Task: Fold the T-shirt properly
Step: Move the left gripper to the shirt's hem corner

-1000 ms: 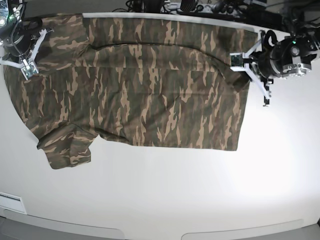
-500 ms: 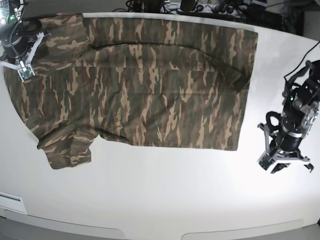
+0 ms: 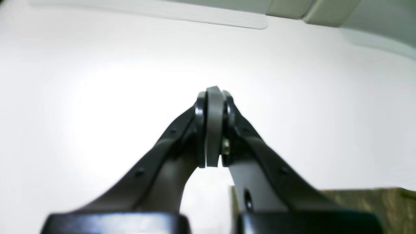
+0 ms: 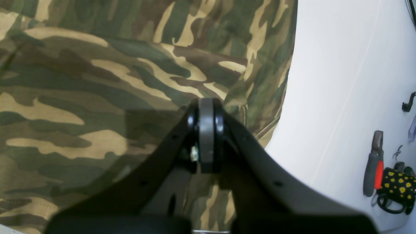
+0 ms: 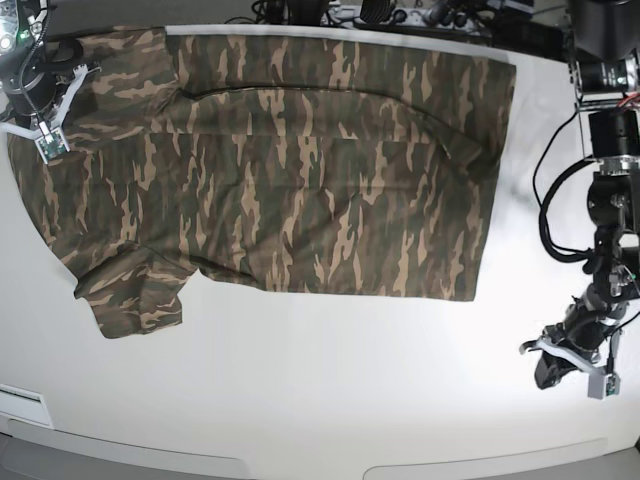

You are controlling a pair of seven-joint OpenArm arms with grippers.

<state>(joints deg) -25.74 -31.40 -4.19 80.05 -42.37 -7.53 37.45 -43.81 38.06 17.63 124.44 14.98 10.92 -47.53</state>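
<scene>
The T-shirt (image 5: 290, 170), in woodland camouflage, lies spread flat across the far half of the white table (image 5: 330, 390), with one sleeve (image 5: 130, 295) sticking out at the front left. My right gripper (image 5: 48, 143) hovers shut over the shirt's far left corner. In the right wrist view it (image 4: 206, 105) sits above the T-shirt (image 4: 97, 81) near its far sleeve, with no cloth seen between the fingers. My left gripper (image 5: 603, 383) is shut and empty over bare table at the front right, well away from the shirt. In the left wrist view, the gripper (image 3: 213, 94) has only a corner of the T-shirt (image 3: 367, 200) behind it.
Cables and equipment (image 5: 380, 15) line the table's far edge. A red-handled tool (image 4: 373, 169) and a black object with yellow dots (image 4: 398, 187) lie off the table beyond the shirt. A white strip (image 5: 20, 405) sits at the front left edge.
My left arm has swung away from the shirt's right edge and down to the table's front right corner. The right arm and the shirt have stayed almost still.
</scene>
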